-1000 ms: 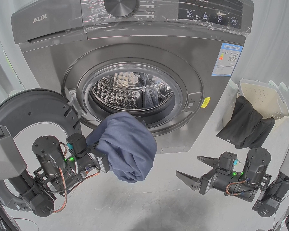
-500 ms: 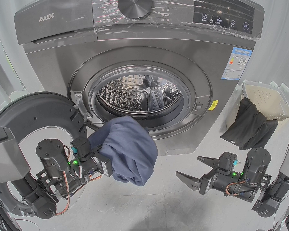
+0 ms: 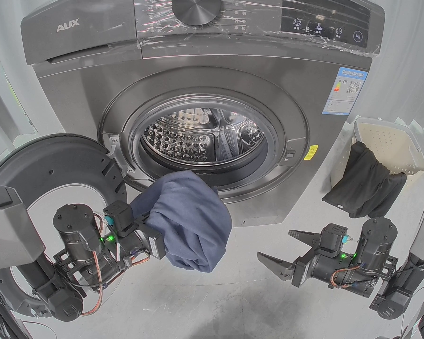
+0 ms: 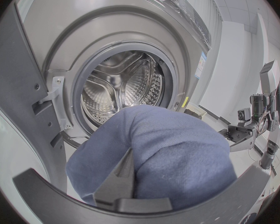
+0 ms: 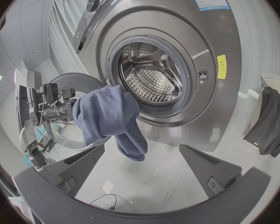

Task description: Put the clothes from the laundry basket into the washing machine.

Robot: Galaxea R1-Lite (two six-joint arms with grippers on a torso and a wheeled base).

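Blue garment [image 3: 189,222] slightly lower, rightward.

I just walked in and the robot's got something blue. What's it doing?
The robot is loading laundry. Its left gripper holds a blue garment just in front of the open washing machine, not yet inside the drum. The door is swung open. The right gripper is open and empty, low over the floor. A black garment hangs over the rim of the laundry basket beside the machine.
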